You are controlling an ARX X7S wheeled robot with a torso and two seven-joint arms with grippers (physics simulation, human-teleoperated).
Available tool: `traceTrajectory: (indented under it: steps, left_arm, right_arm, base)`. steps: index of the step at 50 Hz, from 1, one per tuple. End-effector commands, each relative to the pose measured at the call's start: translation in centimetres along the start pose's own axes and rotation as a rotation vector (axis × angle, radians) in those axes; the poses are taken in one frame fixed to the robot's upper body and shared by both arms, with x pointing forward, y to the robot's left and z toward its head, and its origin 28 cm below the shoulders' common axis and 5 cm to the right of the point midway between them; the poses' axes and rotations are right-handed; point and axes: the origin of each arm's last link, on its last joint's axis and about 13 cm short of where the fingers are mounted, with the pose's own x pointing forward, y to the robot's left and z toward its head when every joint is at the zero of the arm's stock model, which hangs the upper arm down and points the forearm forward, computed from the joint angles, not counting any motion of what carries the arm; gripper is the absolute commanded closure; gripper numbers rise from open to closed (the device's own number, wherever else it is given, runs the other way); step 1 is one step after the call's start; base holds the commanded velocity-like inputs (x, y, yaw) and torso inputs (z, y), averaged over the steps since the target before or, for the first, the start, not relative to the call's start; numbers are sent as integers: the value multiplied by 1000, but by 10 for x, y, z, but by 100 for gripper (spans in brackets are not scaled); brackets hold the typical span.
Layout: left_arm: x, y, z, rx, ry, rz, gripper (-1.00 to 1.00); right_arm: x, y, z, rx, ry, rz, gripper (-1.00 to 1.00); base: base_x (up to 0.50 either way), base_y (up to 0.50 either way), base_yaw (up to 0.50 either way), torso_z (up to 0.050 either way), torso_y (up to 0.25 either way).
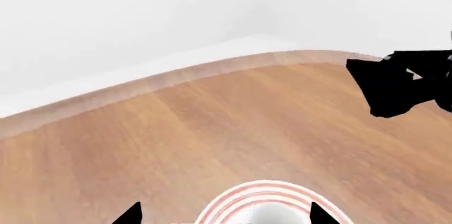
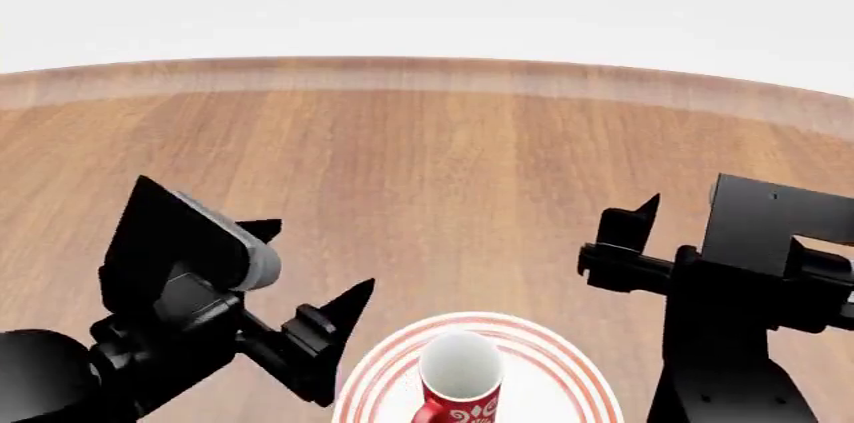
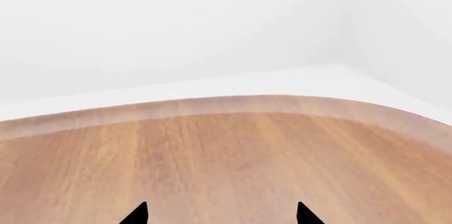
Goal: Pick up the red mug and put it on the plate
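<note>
Red mug (image 2: 461, 383) upright on ringed plate (image 2: 567, 363); both grippers, left (image 2: 318, 288) and right (image 3: 220, 214), spread, empty; right wrist view shows only table (image 3: 226, 166).

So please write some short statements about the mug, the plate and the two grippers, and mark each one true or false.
1. The red mug stands upright on the plate. True.
2. The left gripper is shut on the mug. False: its fingers are spread and hold nothing; the mug stands free beside it.
3. The plate has red rings around its rim. True.
4. The right gripper holds the plate. False: it is apart from the plate and holds nothing; in the right wrist view its fingertips are spread over the bare table.
5. The mug is white inside. True.
6. The mug lies on its side on the table. False: it is upright, on the plate.
</note>
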Motion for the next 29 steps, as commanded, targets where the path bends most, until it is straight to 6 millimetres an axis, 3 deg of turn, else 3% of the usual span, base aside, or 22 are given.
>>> traceTrajectory:
  steps: [1, 12, 29]
  left_arm:
    - [9, 3, 23, -80, -246, 447, -100]
    - [15, 7, 29, -18, -348, 534, -100]
    - [17, 12, 31, -17, -356, 543, -100]
  right_arm:
    - [-9, 10, 18, -17, -127, 93, -100]
    - [-16, 28, 36, -81, -250, 174, -100]
    - [-25, 33, 54, -84, -316, 189, -100]
  base:
    - [0, 0, 0, 0, 0]
    - [0, 0, 0, 0, 0]
    - [0, 0, 0, 0, 0]
